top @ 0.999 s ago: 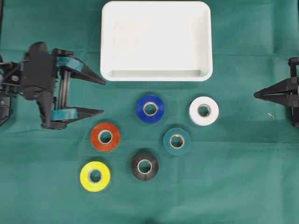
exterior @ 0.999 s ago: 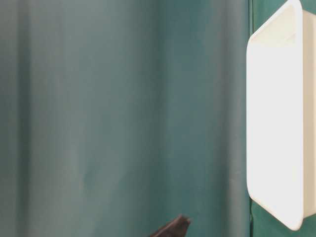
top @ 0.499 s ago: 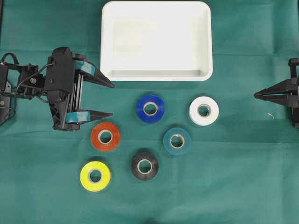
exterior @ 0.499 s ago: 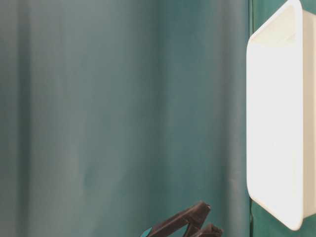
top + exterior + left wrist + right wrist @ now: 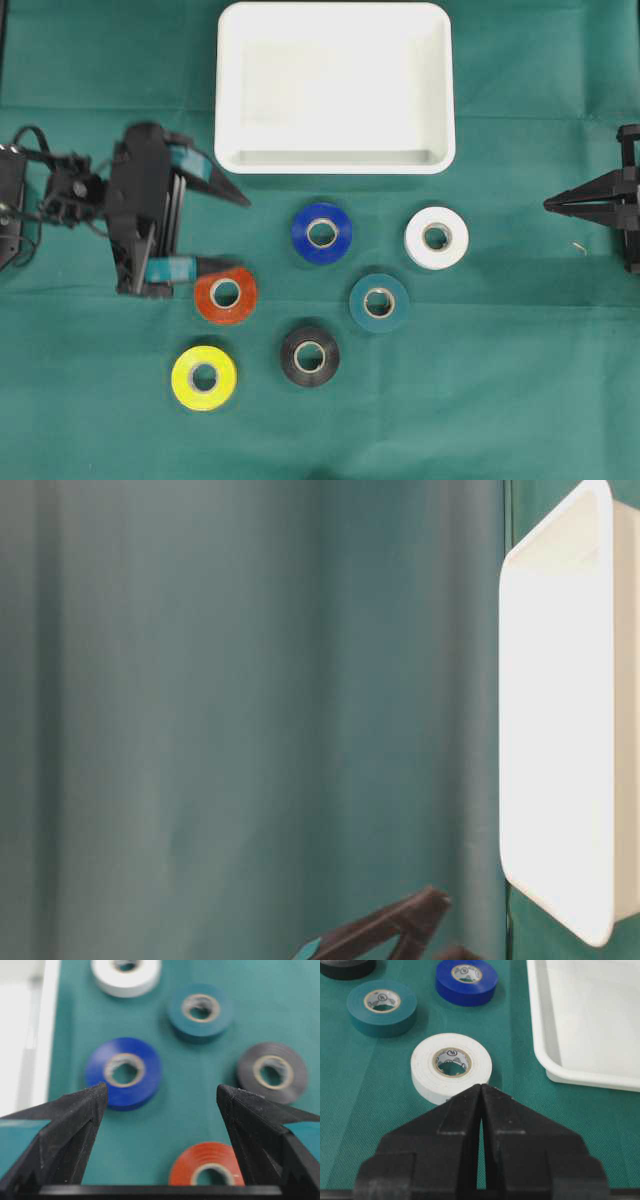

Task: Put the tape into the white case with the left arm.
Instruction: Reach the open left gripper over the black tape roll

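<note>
Right now the left pincer (image 5: 230, 228) hangs spread wide and empty above the green bench (image 5: 500, 400), its lower finger (image 5: 205, 266) over the edge of the red roll (image 5: 225, 293) and its upper one pointing toward the corner of the case (image 5: 335, 160). From its own camera the red roll sits low between the two tips, with the blue roll (image 5: 124, 1072) further ahead. My worry is the spacing: if it drops where it hangs, a finger could land on top of the red roll rather than beside it, pushing it along the cloth or tipping it instead of gripping it. Going for blue, a tip might clip the case rim. The rolls look light and smooth, so a pinch off-centre would probably let one squirt out. All six rolls lie flat and apart below the case: red, blue, white (image 5: 436, 237), teal (image 5: 379, 302), black (image 5: 309, 355), yellow (image 5: 204, 377). The case is empty. The right pincer (image 5: 549, 204) rests clenched at the far side, holding nothing.
</note>
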You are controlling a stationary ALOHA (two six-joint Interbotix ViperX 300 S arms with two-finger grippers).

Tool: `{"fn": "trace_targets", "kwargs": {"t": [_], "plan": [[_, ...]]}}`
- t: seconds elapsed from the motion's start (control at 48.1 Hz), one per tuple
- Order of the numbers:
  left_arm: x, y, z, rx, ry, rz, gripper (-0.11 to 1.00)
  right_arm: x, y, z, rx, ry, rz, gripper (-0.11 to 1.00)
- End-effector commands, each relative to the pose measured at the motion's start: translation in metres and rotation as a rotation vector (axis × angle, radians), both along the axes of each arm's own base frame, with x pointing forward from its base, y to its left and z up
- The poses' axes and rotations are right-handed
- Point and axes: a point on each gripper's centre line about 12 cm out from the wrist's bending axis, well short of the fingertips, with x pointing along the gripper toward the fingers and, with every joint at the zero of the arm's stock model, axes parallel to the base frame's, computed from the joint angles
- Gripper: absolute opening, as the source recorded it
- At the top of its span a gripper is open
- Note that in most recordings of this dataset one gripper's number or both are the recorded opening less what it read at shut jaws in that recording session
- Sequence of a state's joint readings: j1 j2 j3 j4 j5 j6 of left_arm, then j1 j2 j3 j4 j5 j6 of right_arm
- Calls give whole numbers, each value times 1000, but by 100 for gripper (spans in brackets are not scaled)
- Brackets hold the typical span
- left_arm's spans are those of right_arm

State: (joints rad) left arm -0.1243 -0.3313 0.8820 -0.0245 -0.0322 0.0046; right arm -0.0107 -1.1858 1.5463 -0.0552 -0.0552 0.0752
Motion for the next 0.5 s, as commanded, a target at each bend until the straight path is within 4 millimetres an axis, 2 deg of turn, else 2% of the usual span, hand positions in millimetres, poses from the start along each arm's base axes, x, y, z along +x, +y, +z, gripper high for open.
{"fn": "trace_targets", "kwargs": {"t": [0.0,0.312,0.478], "plan": [[10,-12,9,-6,-24,-31,96,2,0,5,0,-15,-1,-9],[32,-49,-2,-1,11,-124,95,2,0,5,0,-15,-1,-9],[39,-54,-4,0,16,-133,95,2,0,5,0,-15,-1,-9]]}}
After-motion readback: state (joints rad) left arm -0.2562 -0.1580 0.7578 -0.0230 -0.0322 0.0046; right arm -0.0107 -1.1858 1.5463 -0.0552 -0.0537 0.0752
